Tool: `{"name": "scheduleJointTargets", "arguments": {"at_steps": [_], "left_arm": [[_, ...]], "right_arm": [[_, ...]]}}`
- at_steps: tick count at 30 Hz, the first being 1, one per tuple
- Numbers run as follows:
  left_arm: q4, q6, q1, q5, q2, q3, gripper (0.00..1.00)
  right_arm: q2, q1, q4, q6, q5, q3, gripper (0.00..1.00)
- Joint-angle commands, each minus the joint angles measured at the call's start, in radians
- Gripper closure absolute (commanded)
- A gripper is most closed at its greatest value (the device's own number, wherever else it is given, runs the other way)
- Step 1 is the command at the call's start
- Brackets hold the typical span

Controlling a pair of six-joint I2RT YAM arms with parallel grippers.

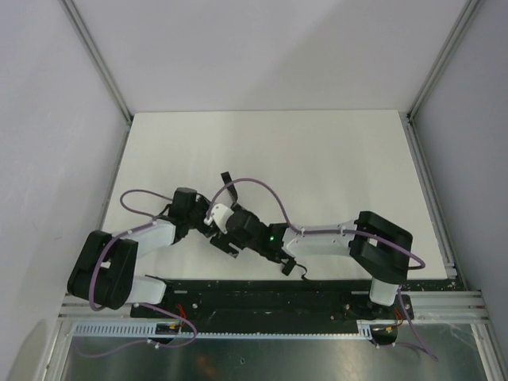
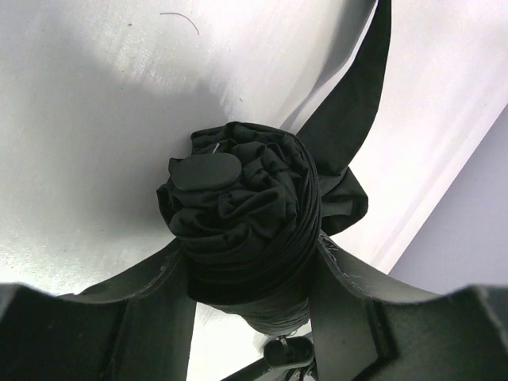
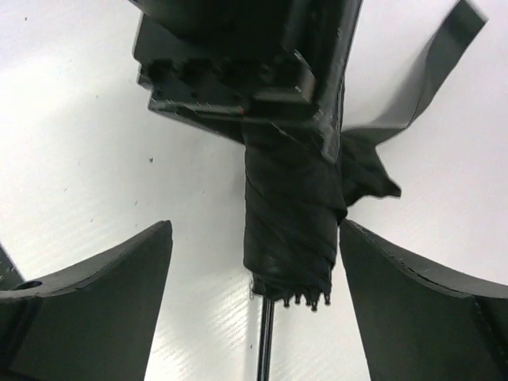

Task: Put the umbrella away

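Over the white surface (image 1: 317,159), I see my left pincer (image 2: 250,250) clamped round the rolled umbrella (image 2: 238,198); right pincer (image 3: 255,234) gapes wide either side of it.

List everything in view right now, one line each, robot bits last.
umbrella: 1, black, folded into a bundle, between the two tools over the table's near half
strap: 1, black, loose, sticking out from the bundle's side
shaft: 1, dark, thin rod poking out of the bundle's rib end
table: 1, white, under everything
walls: 3, pale grey, left, back and right of the table
cables: several, purple, looped along both arms
left tool: 1, black, clamped on the umbrella bundle
right tool: 1, black, open, one finger on each side of the rib end
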Motion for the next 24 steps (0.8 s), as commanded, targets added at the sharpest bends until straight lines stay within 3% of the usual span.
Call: {"name": "scheduleJointTargets", "arguments": {"at_steps": [1, 8, 13, 17, 19, 20, 24], "left_arm": [[-0.203, 0.033, -0.002, -0.063, 0.093, -0.039, 1.00], [-0.246, 0.027, -0.002, -0.079, 0.072, -0.031, 1.00], [-0.269, 0.028, -0.001, -0.077, 0.047, -0.025, 1.00], [-0.269, 0.044, -0.001, -0.063, 0.028, -0.004, 1.00], [-0.268, 0.070, -0.002, -0.060, 0.022, 0.022, 0.98], [-0.268, 0.086, 0.000, -0.061, 0.017, 0.036, 0.90], [-0.267, 0.119, 0.020, -0.067, -0.028, 0.068, 0.45]], "right_arm": [[0.067, 0.037, 0.139, -0.187, 0.206, 0.033, 0.13], [0.227, 0.050, 0.313, -0.258, 0.248, 0.041, 0.23], [0.297, 0.021, 0.276, -0.208, 0.254, 0.051, 0.58], [0.319, -0.005, 0.154, -0.107, 0.140, 0.040, 0.88], [0.321, -0.017, 0.125, -0.061, 0.061, 0.019, 0.97], [0.322, -0.026, 0.119, -0.038, 0.011, 0.008, 0.99], [0.330, -0.082, 0.140, 0.032, -0.198, -0.045, 1.00]]}}
